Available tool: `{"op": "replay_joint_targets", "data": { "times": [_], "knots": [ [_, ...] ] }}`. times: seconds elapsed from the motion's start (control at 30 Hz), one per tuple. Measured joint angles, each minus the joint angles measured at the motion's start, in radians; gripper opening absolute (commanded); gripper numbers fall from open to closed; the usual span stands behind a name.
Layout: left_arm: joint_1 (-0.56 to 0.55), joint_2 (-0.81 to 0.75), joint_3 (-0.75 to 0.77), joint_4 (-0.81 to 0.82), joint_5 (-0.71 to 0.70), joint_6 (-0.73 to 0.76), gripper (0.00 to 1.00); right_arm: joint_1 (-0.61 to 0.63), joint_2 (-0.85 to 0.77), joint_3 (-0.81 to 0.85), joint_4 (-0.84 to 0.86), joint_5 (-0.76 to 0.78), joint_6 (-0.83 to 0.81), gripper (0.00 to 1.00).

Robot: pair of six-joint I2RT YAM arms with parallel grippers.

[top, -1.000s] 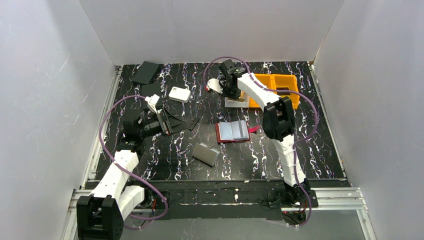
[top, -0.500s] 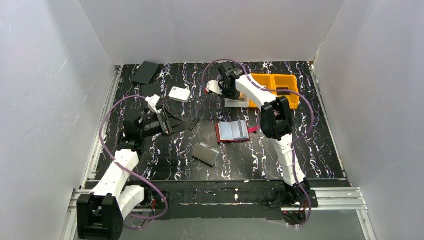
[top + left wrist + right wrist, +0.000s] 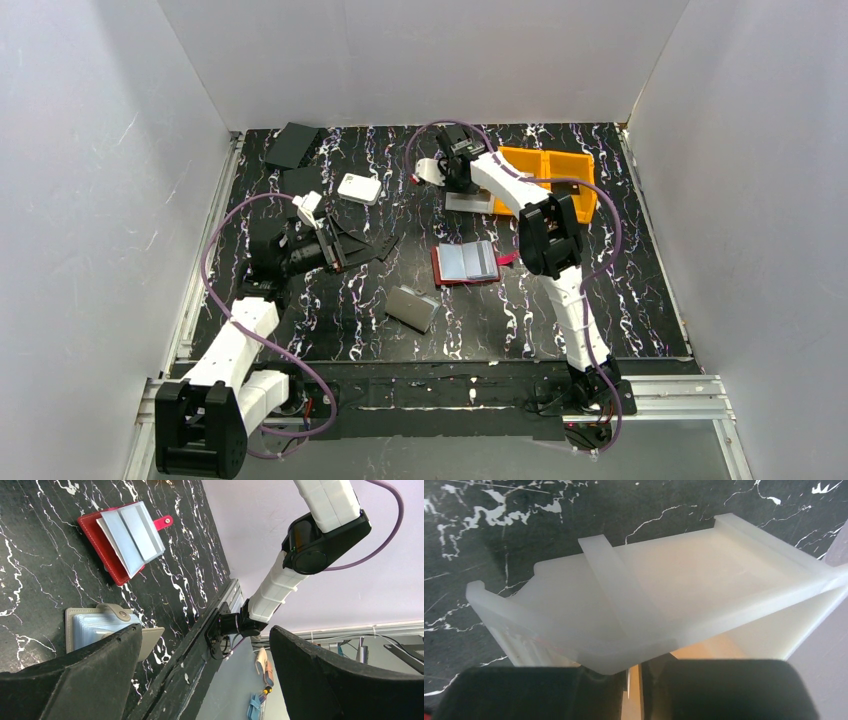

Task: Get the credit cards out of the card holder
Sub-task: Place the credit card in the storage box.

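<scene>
The card holder [image 3: 465, 263] lies open at mid-table, dark red with clear sleeve pages; it shows in the left wrist view too [image 3: 107, 562]. My right gripper [image 3: 455, 165] hangs over a translucent white tray [image 3: 470, 203] at the back. In the right wrist view its jaws [image 3: 636, 667] stand a narrow gap apart, and the thin edge of an orange-gold credit card [image 3: 633, 697] shows in that gap, under the tray [image 3: 664, 595]. My left gripper [image 3: 338, 243] is wide open and empty [image 3: 205, 635]. A small black bar shows just right of it.
A flat grey case [image 3: 412, 308] lies near the front, also seen by the left wrist [image 3: 90, 625]. A white rounded box [image 3: 359, 188] and black flat items [image 3: 293, 145] sit at the back left. An orange bin [image 3: 560, 170] stands at the back right.
My right gripper has shifted slightly toward the far left over the white tray, and its jaws have eased apart. The left arm has not moved.
</scene>
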Motion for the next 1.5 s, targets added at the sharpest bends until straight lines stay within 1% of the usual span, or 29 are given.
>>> {"op": "replay_joint_targets", "data": {
  "times": [0.33,0.6,0.77,0.83,1.0,1.07,1.17,1.27,1.3,1.37,1.5],
  "knots": [
    [0.000,0.012,-0.001,0.000,-0.004,0.000,0.98,-0.008,0.016,0.000,0.075,0.045,0.005,0.46],
    [0.000,0.012,-0.001,0.000,-0.004,0.000,0.98,-0.011,0.016,0.000,0.176,0.117,0.031,0.56],
    [0.000,0.013,-0.001,0.000,-0.006,-0.001,0.98,-0.012,0.015,0.000,0.223,0.164,0.046,0.66],
    [0.000,0.018,-0.001,0.001,-0.008,-0.004,0.98,-0.013,0.015,0.000,0.242,0.183,0.057,0.69],
    [0.006,0.089,-0.001,0.006,-0.011,-0.037,0.98,-0.013,-0.005,0.000,0.264,0.212,0.083,0.72],
    [0.013,0.142,-0.001,0.006,-0.011,-0.063,0.98,-0.013,-0.028,-0.002,0.264,0.215,0.103,0.76],
    [0.019,0.214,-0.001,-0.002,-0.011,-0.112,0.98,-0.013,-0.114,-0.059,0.264,0.198,0.156,0.85],
    [0.021,0.206,-0.001,-0.016,-0.021,-0.137,0.98,-0.016,-0.267,-0.165,0.261,0.136,0.238,0.95],
    [0.021,0.182,0.001,-0.030,-0.029,-0.137,0.98,-0.018,-0.333,-0.210,0.259,0.104,0.269,0.98],
    [0.021,0.109,0.018,-0.093,-0.060,-0.111,0.98,-0.024,-0.474,-0.301,0.260,0.024,0.326,0.98],
    [0.018,-0.103,0.117,-0.288,-0.177,0.024,0.98,-0.074,-0.814,-0.525,0.281,-0.215,0.430,0.98]
  ]
}}
